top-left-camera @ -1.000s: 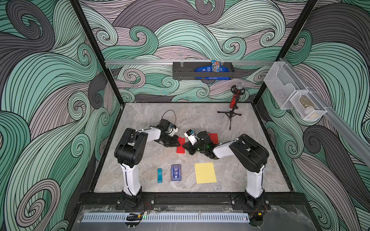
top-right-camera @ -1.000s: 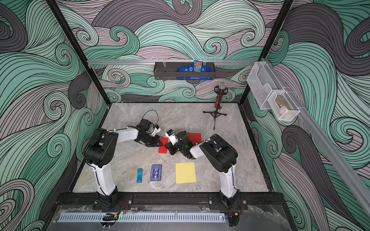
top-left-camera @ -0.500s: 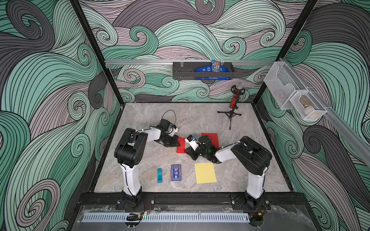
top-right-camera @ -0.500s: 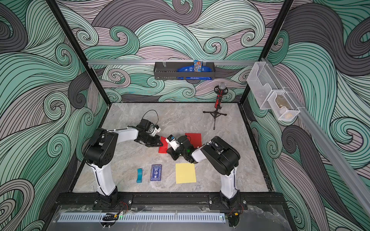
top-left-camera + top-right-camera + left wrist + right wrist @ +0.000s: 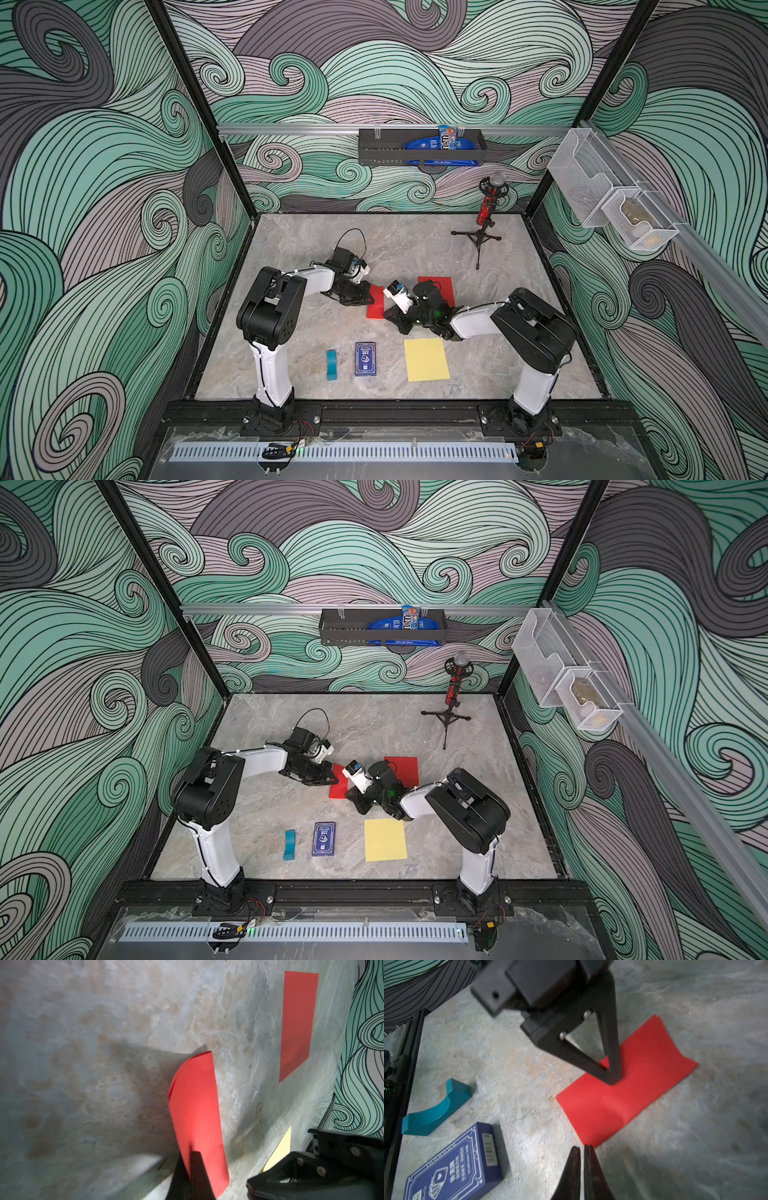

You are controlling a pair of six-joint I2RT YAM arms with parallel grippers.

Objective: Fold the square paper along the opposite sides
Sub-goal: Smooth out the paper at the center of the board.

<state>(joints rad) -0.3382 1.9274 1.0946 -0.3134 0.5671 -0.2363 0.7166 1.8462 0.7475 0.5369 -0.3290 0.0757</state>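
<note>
Left gripper (image 5: 611, 1080), clenched, pins the folded red paper (image 5: 639, 1088) mid-frame, likely to hold the fold; right gripper (image 5: 582, 1149), closed empty, sits at its corner.

This is a robotics lab test cell. A white-and-black left robot arm (image 5: 270, 316) and its right twin (image 5: 532, 328) are bolted to a black metal base rail (image 5: 395, 411) along a grey marble-pattern tabletop (image 5: 299, 241). Black frame posts (image 5: 200, 104) and wave-printed green-and-grey wall panels (image 5: 104, 166) box it in, and a red-and-black microphone on a small tripod (image 5: 486, 208) stands at the back.

table (image 5: 395, 241) rear open, card box (image 5: 365, 358) (frontward) blocking
</note>
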